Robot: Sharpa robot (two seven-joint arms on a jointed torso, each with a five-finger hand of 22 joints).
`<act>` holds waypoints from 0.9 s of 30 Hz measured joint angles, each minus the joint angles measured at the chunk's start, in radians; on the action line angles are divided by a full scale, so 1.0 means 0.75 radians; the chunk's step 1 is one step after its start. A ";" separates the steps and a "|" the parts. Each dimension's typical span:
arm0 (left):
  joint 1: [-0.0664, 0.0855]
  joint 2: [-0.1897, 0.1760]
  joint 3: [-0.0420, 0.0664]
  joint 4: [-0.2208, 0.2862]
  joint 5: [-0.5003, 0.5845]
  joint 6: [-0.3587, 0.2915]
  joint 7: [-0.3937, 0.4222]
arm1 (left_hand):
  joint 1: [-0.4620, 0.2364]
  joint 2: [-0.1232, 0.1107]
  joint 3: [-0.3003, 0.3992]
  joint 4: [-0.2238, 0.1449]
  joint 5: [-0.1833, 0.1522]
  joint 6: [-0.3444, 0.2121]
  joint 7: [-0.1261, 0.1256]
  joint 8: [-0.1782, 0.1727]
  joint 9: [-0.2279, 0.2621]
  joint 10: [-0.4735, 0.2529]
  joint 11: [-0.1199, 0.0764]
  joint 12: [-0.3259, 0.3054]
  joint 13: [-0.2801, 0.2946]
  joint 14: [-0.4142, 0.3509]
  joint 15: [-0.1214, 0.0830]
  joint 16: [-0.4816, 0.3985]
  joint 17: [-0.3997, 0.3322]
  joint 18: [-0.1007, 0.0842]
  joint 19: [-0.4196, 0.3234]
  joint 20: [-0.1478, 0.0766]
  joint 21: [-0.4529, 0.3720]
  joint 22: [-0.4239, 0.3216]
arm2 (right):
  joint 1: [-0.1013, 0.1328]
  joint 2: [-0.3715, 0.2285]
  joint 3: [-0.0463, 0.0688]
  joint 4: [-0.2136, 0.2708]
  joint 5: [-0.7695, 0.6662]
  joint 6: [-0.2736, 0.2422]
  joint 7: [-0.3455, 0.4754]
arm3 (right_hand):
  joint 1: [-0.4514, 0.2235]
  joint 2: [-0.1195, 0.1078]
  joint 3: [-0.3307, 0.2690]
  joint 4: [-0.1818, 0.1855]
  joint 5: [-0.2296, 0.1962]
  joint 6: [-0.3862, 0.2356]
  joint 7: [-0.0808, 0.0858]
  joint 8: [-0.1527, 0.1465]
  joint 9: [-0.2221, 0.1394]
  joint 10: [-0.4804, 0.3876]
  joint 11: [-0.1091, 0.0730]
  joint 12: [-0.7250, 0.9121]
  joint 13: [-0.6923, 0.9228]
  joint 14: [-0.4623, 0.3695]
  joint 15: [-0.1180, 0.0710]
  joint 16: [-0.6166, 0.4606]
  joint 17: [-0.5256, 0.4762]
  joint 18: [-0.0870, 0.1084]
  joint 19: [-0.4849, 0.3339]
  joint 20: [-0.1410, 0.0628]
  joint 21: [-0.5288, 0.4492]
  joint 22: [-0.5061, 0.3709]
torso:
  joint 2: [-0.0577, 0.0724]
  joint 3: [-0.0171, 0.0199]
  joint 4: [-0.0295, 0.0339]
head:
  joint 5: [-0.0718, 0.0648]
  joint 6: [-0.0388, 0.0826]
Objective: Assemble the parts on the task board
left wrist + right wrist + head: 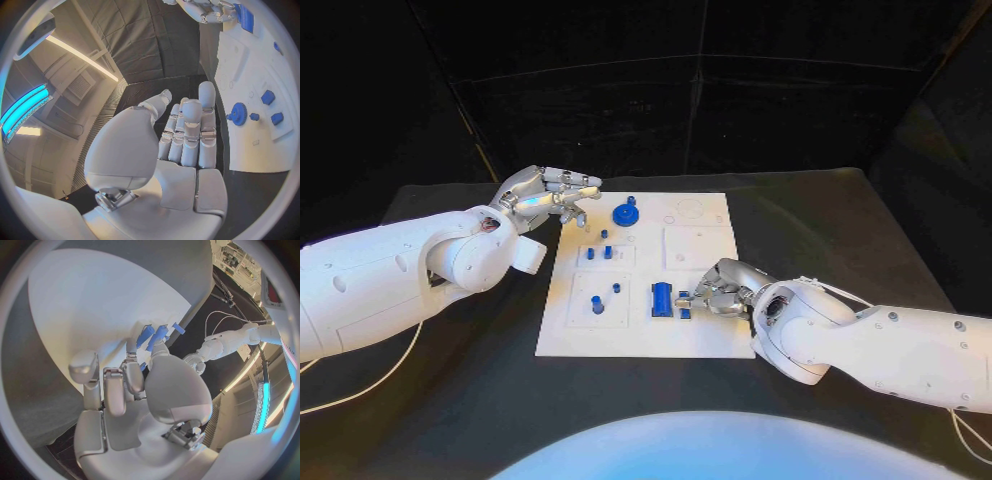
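Note:
The white task board [646, 330] lies mid-table. A blue gear [626, 213] sits near its far edge, and small blue pegs [599, 253] stand below it. My left hand [548, 195] hovers at the board's far left corner, fingers straight and together [187, 130], holding nothing; the gear [238, 112] lies just beside them. My right hand [714, 288] hovers over the board's right side, next to an upright blue block [661, 298]. Its thumb and a finger pinch a small blue part [685, 305]. Blue parts [153, 335] stand just past its fingertips.
Two more blue pegs [597, 303] stand in the near left square of the board. The recessed squares on the board's far right [697, 245] hold no parts. Black table [834, 230] surrounds the board on all sides.

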 measured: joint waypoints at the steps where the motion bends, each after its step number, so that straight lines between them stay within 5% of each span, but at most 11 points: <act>1: 0.000 -0.001 0.000 0.000 0.000 0.000 0.000 | 0.000 0.000 0.000 0.000 0.000 0.000 0.000 0.000 0.000 0.000 0.000 0.000 0.000 0.000 0.000 0.000 0.000 0.000 0.000 0.000 0.000 0.000 | 0.000 -0.002 0.000 0.000 0.000 0.000 0.001 | 0.013 -0.003 -0.001 -0.007 0.000 0.000 0.000 0.000 0.002 0.000 0.000 0.000 0.000 0.000 0.000 0.000 0.000 0.000 0.000 0.000 0.000 0.000 | 0.000 0.0000 0.0000 | 0.000 0.000; 27: 0.000 0.004 0.000 -0.005 0.000 0.005 -0.006 | 0.000 0.000 0.000 0.000 0.000 0.000 0.000 0.000 0.000 0.000 0.000 0.000 0.000 0.000 0.000 0.000 0.000 0.000 0.000 0.000 0.000 0.000 | 0.000 -0.059 0.000 0.046 -0.006 0.066 0.078 | 0.124 -0.005 -0.015 -0.074 0.007 -0.005 0.005 0.005 0.017 0.004 0.005 0.012 0.002 0.000 0.000 0.000 0.000 0.000 0.000 0.000 0.000 0.005 | -0.001 0.0006 0.0010 | -0.004 0.006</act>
